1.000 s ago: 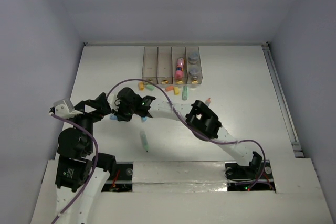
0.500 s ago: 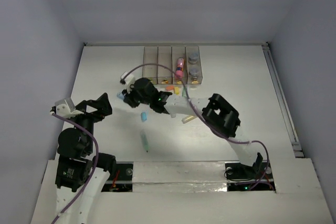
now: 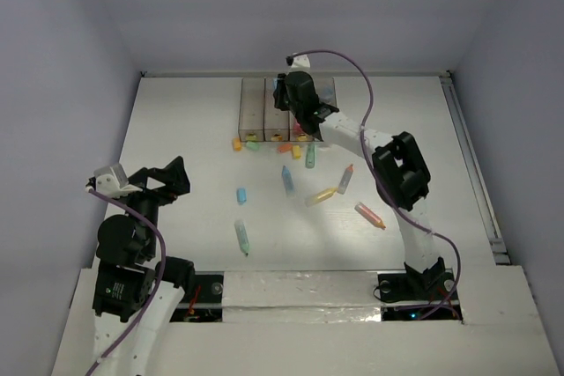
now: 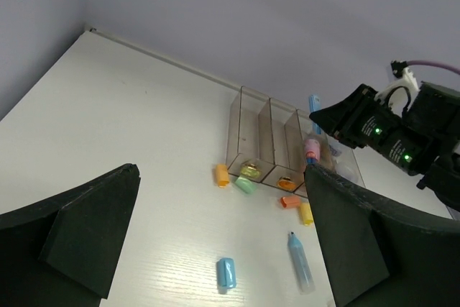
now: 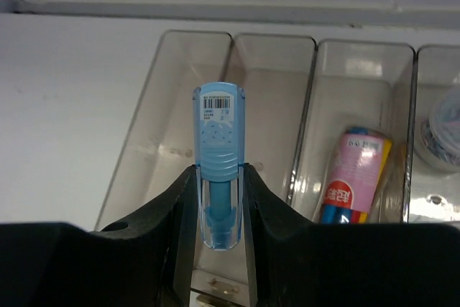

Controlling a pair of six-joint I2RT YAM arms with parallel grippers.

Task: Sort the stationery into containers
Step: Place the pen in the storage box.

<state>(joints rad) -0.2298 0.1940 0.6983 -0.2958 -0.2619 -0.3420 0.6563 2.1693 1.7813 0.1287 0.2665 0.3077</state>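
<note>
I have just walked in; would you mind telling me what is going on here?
The right tool grips a light blue marker and holds it above the left end of the clear bin row. One bin holds a pink-labelled pack of coloured sticks, and the rightmost holds round grey pieces. The left tool hangs open and empty at the near left. Several markers and caps lie loose on the table, not yet sorted.

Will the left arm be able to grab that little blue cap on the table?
Probably yes. The left gripper is open, and the blue cap lies alone on the table close by, with nothing between them.
</note>
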